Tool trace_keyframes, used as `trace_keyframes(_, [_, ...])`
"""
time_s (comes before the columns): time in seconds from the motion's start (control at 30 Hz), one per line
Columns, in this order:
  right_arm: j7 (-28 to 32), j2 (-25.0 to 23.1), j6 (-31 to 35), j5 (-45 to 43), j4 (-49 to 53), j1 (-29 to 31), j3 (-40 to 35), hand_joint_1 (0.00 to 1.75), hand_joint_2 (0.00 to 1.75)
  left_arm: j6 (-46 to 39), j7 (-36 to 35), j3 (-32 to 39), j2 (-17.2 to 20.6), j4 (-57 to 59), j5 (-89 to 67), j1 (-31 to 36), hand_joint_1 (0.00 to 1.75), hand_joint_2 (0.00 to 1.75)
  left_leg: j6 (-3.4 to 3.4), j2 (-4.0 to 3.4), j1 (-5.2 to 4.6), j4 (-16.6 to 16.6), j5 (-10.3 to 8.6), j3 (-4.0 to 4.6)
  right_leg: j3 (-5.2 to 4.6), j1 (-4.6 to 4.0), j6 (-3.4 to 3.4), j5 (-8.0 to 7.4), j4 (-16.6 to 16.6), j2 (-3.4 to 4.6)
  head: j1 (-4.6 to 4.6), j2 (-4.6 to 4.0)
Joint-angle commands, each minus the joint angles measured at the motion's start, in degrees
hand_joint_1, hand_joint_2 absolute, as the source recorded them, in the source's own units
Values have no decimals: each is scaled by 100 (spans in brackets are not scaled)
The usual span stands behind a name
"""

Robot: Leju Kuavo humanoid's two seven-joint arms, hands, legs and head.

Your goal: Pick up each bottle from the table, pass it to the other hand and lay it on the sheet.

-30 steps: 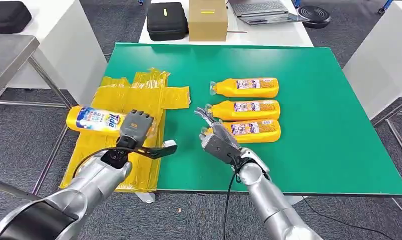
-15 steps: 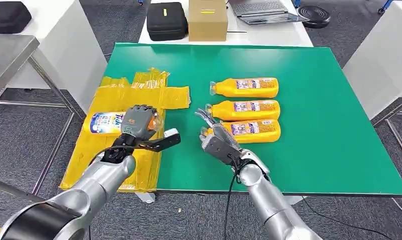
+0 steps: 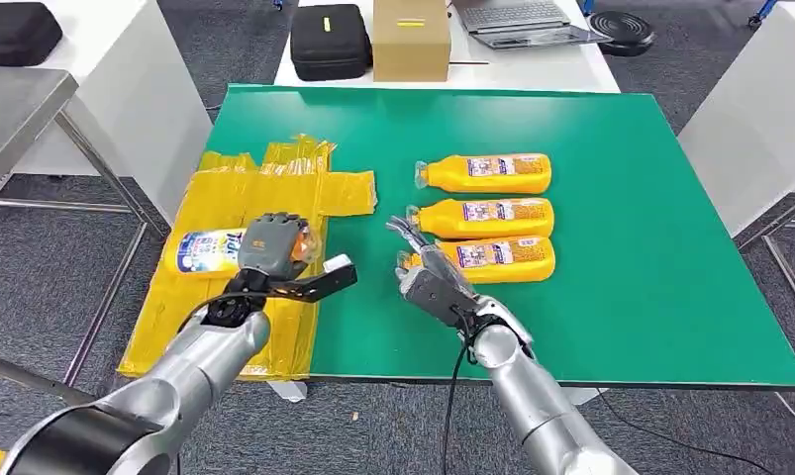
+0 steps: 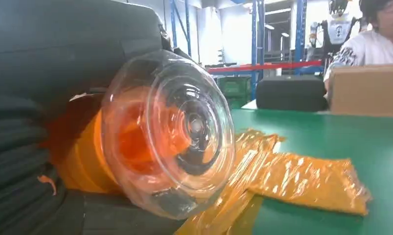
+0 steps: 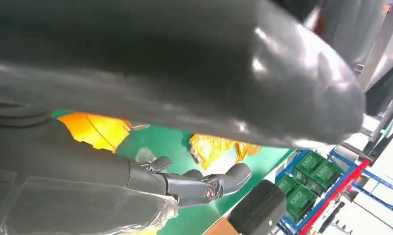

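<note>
My left hand point(image 3: 272, 247) grips an orange Tide bottle point(image 3: 207, 250) with a blue-and-white label, held above the yellow sheet point(image 3: 274, 188) at the table's left edge. The left wrist view has the bottle's clear end point(image 4: 170, 132) close up inside the hand, with crumpled sheet point(image 4: 302, 181) behind it. Three orange bottles lie side by side on the green table point(image 3: 621, 198): far point(image 3: 487, 173), middle point(image 3: 487, 217) and near point(image 3: 502, 259). My right hand point(image 3: 428, 279) is open with fingers point(image 5: 199, 183) spread at the cap ends of the near two; I cannot tell if it touches them.
Behind the green table stands a white table with a black case point(image 3: 330, 40), a cardboard box point(image 3: 411, 38) and a laptop point(image 3: 517, 18). A grey table point(image 3: 17, 109) is at the left. In the left wrist view a person point(image 4: 375, 34) sits behind the box.
My left hand has carried the Tide bottle rightward from beyond the sheet's left edge and holds it above the sheet. The right hand has not moved.
</note>
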State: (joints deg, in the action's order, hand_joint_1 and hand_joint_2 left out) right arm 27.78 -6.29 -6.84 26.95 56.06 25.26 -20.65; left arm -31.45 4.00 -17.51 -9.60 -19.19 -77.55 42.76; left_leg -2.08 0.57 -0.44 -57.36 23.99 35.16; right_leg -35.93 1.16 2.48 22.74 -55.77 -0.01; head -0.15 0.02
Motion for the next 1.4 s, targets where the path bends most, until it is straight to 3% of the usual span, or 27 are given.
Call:
trace_keyframes(0.03, [45,94,-29,-28,-488,323,-237,0,0,100,-360,-352,130,433,-560,28,175,175,8,-13,4,1,10,-24,21,-5,-8,6,3,9,-2,0])
trace_keyframes(0.2, [58,89,-66,-42,-660,461,-304,0,0,183,-735,-880,148,457,-1245,-44,175,175,9,-13,6,0,11,-24,22,-7,-9,7,2,10,-2,0])
trace_keyframes(0.53, [55,67,-65,-74,-807,586,-378,0,0,205,-880,-623,92,427,-1110,-105,175,175,9,-9,5,-1,10,-23,21,-6,-9,7,1,6,0,0])
trace_keyframes(0.6, [55,67,-61,-76,-812,589,-381,0,0,184,-899,-646,99,425,-1159,-107,175,175,22,-22,19,-16,36,-60,60,-21,-21,27,-7,15,-2,0])
trace_keyframes(0.77, [55,68,-37,-76,-820,592,-408,0,0,103,-867,-538,94,410,-1099,-139,175,175,10,-7,8,-1,12,-25,26,-9,-9,9,3,3,-2,0])
trace_keyframes(0.83, [55,68,-27,-75,-831,595,-422,0,0,108,-787,-375,75,401,-935,-154,175,175,16,-13,13,-5,25,-50,50,-14,-15,20,0,8,-2,0])
trace_keyframes(1.3, [55,68,-22,-75,-832,598,-427,0,0,89,-744,-318,70,391,-876,-156,175,175,7,-5,4,0,6,-14,14,-5,-7,4,3,3,0,0])
trace_keyframes(1.4, [55,71,-2,-72,-823,597,-441,0,0,142,-537,-24,23,387,-555,-172,175,175,12,-9,10,-5,16,-30,30,-10,-11,12,-1,5,-2,0])
